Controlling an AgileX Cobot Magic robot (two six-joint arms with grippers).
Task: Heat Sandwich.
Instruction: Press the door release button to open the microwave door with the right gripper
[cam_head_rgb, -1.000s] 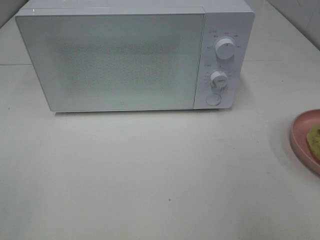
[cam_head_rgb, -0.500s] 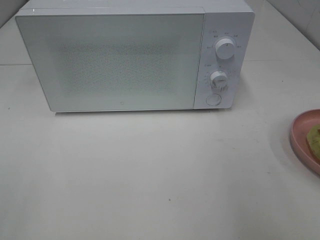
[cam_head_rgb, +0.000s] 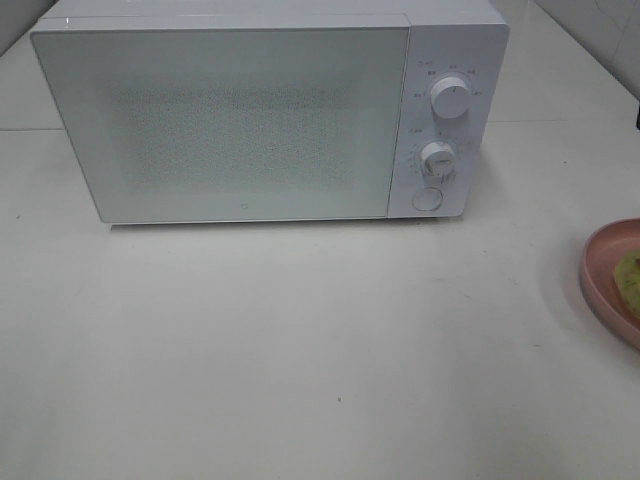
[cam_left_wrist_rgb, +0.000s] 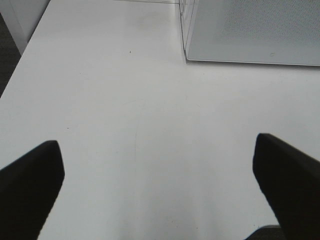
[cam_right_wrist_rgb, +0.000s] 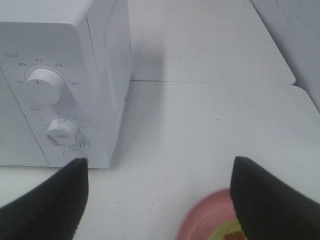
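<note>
**Nothing started yet: door shut, sandwich outside**

We judge the task to be at its very beginning. The microwave (cam_head_rgb: 270, 110) stands at the far side of the table (cam_head_rgb: 300, 350) with its door (cam_head_rgb: 220, 120) fully closed. The sandwich (cam_head_rgb: 630, 275) lies on the pink plate (cam_head_rgb: 598, 262) at the right edge of the scene, nearer than the oven and well apart from it. Only a rounded yellow-green part of it shows, with an orange-brown piece on top.

Our left gripper (cam_left_wrist_rgb: 157, 147) hangs over bare table near the microwave's front left corner, jaws spread wide and holding nothing. Our right gripper (cam_right_wrist_rgb: 160, 164) hovers between the control panel and the plate, with the plate's rim just below. Its jaws are also spread and empty.

By our reckoning everything is left to do:
- open the door
- put the sandwich inside, plate and all or alone
- shut the door
- turn the upper knob (cam_head_rgb: 452, 98) and lower knob (cam_head_rgb: 437, 157) to start heating
</note>
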